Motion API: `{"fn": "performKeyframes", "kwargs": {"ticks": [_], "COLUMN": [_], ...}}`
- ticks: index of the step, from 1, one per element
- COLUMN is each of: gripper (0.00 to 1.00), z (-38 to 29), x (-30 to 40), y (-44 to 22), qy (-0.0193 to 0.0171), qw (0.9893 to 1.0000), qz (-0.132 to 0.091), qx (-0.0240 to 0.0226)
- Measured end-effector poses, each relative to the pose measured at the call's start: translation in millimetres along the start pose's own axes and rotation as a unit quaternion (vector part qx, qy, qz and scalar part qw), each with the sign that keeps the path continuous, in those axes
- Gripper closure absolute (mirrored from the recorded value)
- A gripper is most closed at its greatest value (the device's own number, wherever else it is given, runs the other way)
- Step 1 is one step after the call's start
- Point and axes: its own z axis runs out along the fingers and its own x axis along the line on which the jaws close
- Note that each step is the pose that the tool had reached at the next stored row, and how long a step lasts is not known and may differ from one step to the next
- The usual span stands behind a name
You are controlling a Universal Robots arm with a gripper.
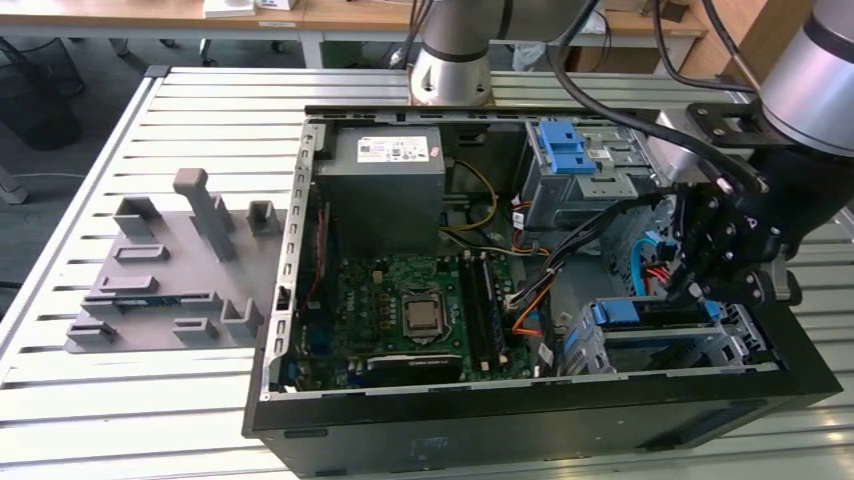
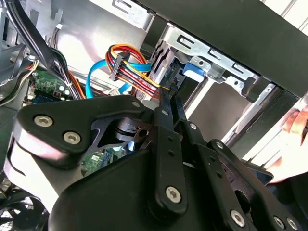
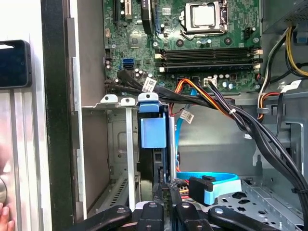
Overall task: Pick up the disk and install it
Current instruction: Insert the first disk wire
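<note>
Standing on edge in the drive cage (image 1: 727, 345) at five o'clock in the exterior view, the disk (image 3: 153, 132) is judged rigid, fragile, best held by its blue frame; the gripper (image 3: 166, 208) is closed beside it, clamped on something thin.

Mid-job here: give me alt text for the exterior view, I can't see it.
The gripper reaches into the open computer case at the exterior view's right, above the blue-framed disk sitting in its metal cage. A grey fixture block lies on the slatted table.
</note>
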Motion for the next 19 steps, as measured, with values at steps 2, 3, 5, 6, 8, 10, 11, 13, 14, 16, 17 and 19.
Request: {"fn": "performKeyframes", "kwargs": {"ticks": [2, 3, 5, 6, 8, 10, 11, 13, 14, 16, 17, 19], "gripper": [0.83, 0.83, 0.83, 0.83, 0.83, 0.83, 0.83, 0.83, 0.83, 0.83, 0.83, 0.83], "z": [0.3, 0.5, 1.0, 1.3, 1.7, 2.1, 2.2, 2.5, 2.7, 2.8, 2.9, 3.1], "x": [0.3, 0.4, 0.7, 0.7, 0.7, 0.7, 0.6, 0.6, 0.6, 0.6, 0.6, 0.7], "y": [-0.5, -0.6, -0.8, -0.9, -1.1, -1.5, -1.7, -1.9, -2.2, -2.4, -2.4, -2.5], "qy": [0.0000, 0.0001, 0.0001, 0.0001, 0.0003, 0.0002, 0.0002, 0.0001, 0.0000, 0.0001, 0.0001, 0.0001], "qw": [1.0000, 1.0000, 1.0000, 1.0000, 1.0000, 1.0000, 1.0000, 1.0000, 1.0000, 1.0000, 1.0000, 1.0000], "qz": [0.000, 0.000, 0.000, 0.000, 0.000, 0.000, 0.000, 0.000, 0.000, 0.000, 0.000, 0.000], "qx": [-0.0009, -0.0011, -0.0014, -0.0015, -0.0015, -0.0017, -0.0017, -0.0018, -0.0018, -0.0019, -0.0019, -0.0019]}}
